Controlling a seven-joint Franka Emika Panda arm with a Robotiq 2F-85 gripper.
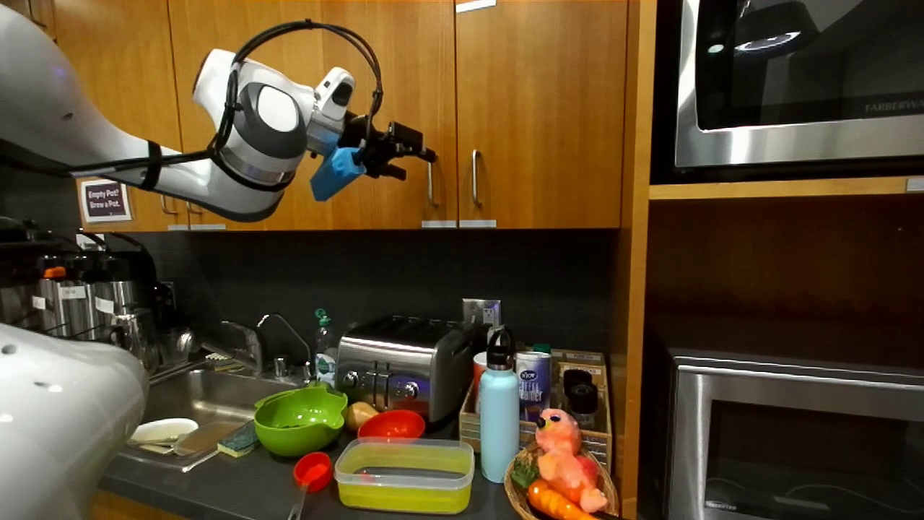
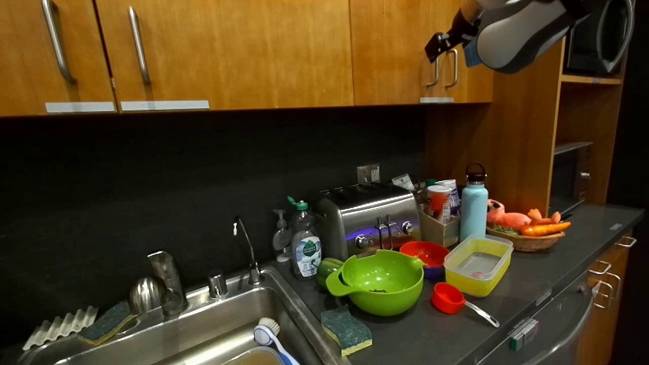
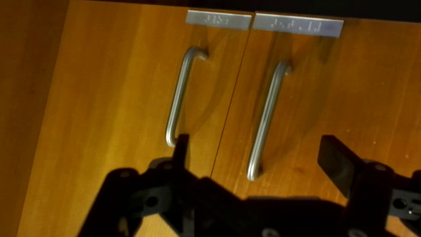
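My gripper point(image 3: 255, 138) stands open in front of the wooden upper cabinet, its dark fingers point(image 3: 337, 166) wide apart. In the wrist view, a metal bar handle point(image 3: 268, 118) shows in the gap between them, touching neither pad. A second handle point(image 3: 179, 95) appears left of the door seam, its end beside the left fingertip. Both doors are shut, with pale label strips point(image 3: 297, 24) along their edge. In an exterior view the gripper point(image 1: 415, 165) is up at the nearer handle point(image 1: 431, 189), partly covering it. How far the fingertips stand from the door is hard to tell.
Below, the counter holds a green bowl point(image 1: 299, 422), red bowl point(image 1: 392, 426), red measuring cup point(image 2: 448, 298), plastic container point(image 1: 404, 477), light-blue bottle point(image 1: 499, 426), toaster point(image 1: 390, 361) and basket point(image 2: 530, 242). A sink point(image 2: 223, 324) lies alongside. A microwave point(image 1: 794, 155) sits on a shelf.
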